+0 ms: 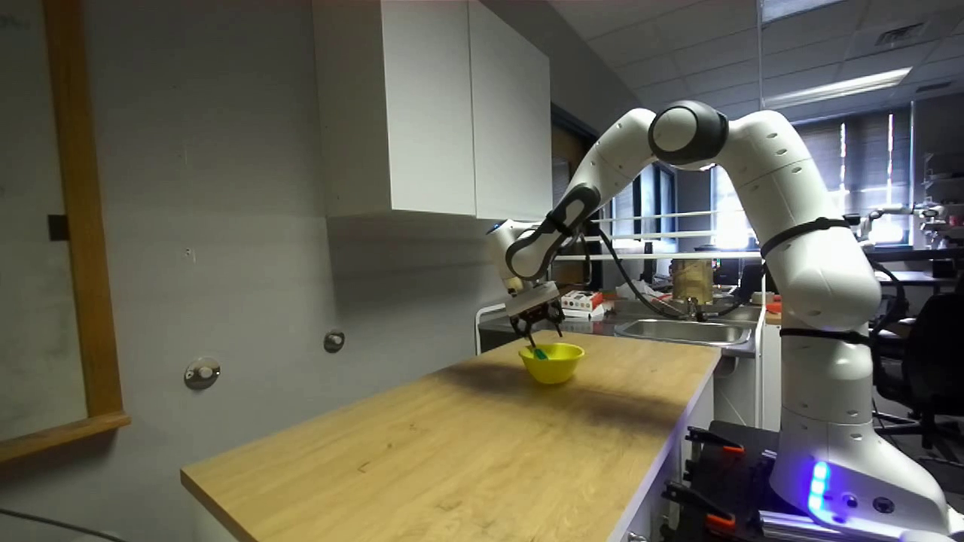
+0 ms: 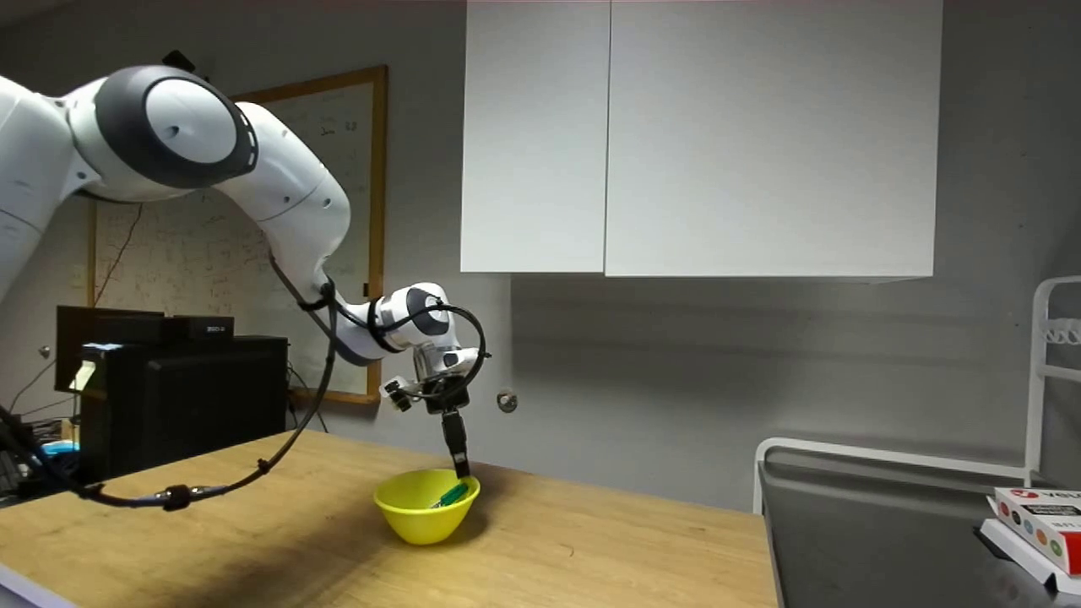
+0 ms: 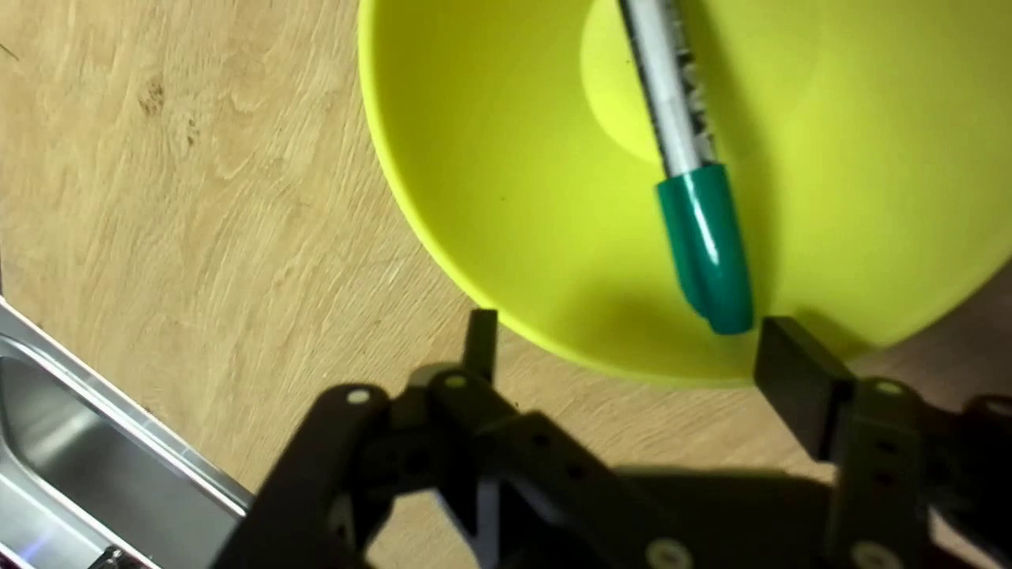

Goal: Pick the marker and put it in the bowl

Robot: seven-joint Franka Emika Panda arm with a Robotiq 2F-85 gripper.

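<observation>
We find the slim white marker (image 3: 689, 158), black-lettered, with a glossy green cap, inside the small round bright yellow plastic bowl (image 1: 557, 370). It slants, cap end uppermost, toward the rim on the side where the jaws are; the top edge of the wrist view cuts off its other end.

The jaws of the black gripper (image 3: 630, 320) stand wide apart and have hold of nothing. One shows over the bowl's inside, just beside the cap; the other shows at the outer side of the rim. Whether either touches bowl or cap, we cannot tell.

The bowl stands upright on the pale wood-grained worktop (image 1: 452, 452), well in from its corners, between the long edge along the plain grey wall (image 2: 676, 380) and the opposite long edge, beside which we see the base of the jointed white arm (image 1: 783, 177). Past the end edge we make out a stainless steel sink (image 3: 103, 466) and a small printed white box (image 2: 1034, 515).
</observation>
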